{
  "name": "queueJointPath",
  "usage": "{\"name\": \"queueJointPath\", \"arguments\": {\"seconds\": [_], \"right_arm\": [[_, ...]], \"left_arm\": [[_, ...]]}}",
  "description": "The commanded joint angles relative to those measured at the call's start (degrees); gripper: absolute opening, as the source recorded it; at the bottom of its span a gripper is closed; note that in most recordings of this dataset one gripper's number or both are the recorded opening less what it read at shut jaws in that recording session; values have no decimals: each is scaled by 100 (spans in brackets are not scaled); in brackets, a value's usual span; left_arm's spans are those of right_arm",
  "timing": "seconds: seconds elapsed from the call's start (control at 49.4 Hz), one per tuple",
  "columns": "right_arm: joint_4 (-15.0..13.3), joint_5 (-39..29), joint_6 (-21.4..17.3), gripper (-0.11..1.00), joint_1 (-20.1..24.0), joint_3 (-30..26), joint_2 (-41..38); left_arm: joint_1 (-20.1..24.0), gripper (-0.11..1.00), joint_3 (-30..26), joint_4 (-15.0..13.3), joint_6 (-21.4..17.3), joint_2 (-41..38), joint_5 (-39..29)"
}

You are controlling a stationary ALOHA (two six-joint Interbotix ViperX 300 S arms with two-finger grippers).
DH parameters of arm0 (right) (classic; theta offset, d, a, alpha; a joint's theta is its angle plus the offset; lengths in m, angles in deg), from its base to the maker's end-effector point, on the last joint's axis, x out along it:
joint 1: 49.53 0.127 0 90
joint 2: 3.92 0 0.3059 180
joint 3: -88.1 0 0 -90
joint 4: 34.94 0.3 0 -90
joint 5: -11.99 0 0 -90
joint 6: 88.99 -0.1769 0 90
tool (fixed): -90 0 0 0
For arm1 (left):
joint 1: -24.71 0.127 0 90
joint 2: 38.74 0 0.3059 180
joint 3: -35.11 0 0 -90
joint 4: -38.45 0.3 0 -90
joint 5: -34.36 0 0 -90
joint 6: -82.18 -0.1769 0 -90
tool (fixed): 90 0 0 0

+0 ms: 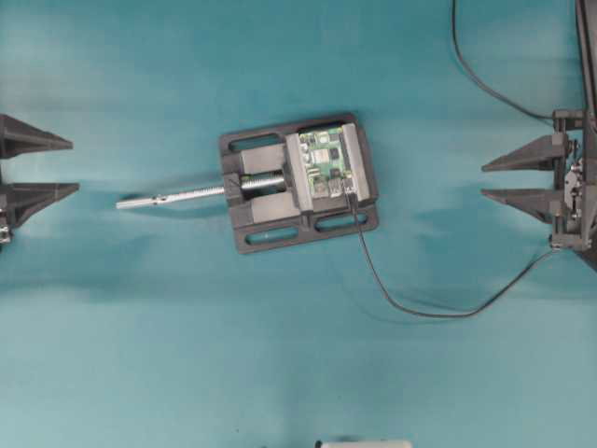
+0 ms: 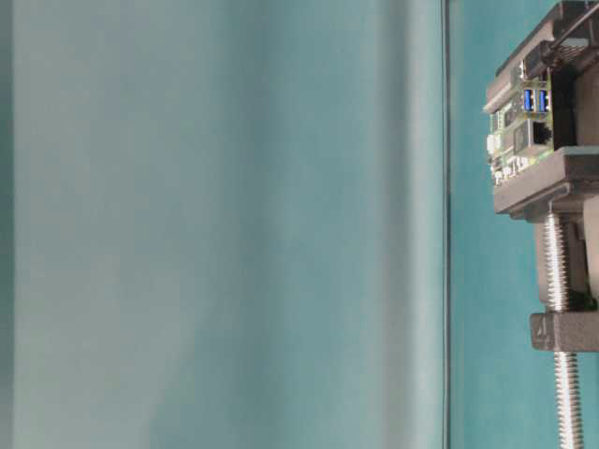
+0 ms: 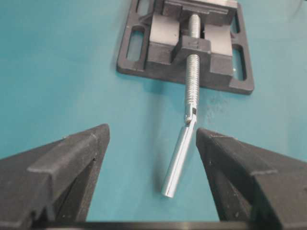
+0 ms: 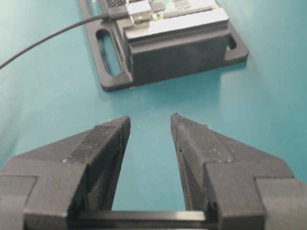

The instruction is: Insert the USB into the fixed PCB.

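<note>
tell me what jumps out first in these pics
A black vise sits mid-table on the teal surface, clamping a small green PCB, with its silver screw rod sticking out toward the left tool. A thin black cable curls away from the USB at the board's edge. Both tools, left and right, stand open and empty at the sides.

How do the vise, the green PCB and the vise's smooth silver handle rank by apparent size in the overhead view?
1. Vise, largest by far.
2. Green PCB.
3. Silver handle, longer than the PCB is wide but much thinner, so this order is unsure.
</note>
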Motion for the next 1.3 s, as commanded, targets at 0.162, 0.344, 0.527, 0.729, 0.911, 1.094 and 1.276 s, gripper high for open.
{"name": "queueJointPath", "arguments": {"seconds": [0.162,0.344,0.527,0.729,0.911,1.094,1.276], "right_arm": [[-26,-229,0,46,-9,-158,-35],[-26,-334,18,45,0,-132,-26],[-26,-606,-9,46,-9,-158,-26],[-35,-1389,18,46,-9,-299,-26],[-246,-1310,35,46,-9,-290,-26],[-659,-1230,-9,46,-9,-325,-26],[-765,-1468,-9,46,-9,-360,-35]], "left_arm": [[0,89,-70,18,62,-44,35],[0,89,-62,18,62,-44,35],[0,89,-70,18,62,-44,35],[0,89,-62,18,62,-44,35],[9,89,-70,18,62,-44,35],[0,89,-70,18,62,-44,44],[0,89,-70,18,62,-44,35]]}}
